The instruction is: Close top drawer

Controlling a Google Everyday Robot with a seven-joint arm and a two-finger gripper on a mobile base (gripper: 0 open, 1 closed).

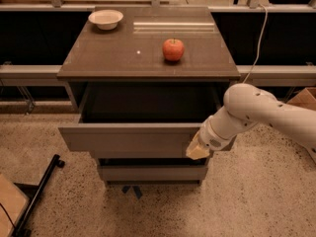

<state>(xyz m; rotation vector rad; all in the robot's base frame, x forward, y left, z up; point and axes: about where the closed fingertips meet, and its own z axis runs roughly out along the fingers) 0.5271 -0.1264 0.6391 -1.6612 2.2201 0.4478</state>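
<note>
The top drawer (128,137) of the grey cabinet stands pulled out, its flat grey front panel facing me and its dark inside showing. My gripper (198,151) sits at the right part of that front panel, right against it, on the end of the white arm (256,110) that comes in from the right. Two more grey drawer fronts (153,172) lie below the top drawer.
A red apple (173,49) and a white bowl (105,19) rest on the cabinet top (123,58). A black pole (37,196) lies on the speckled floor at the lower left. A cardboard box (301,98) stands at the right edge. A dark counter runs behind.
</note>
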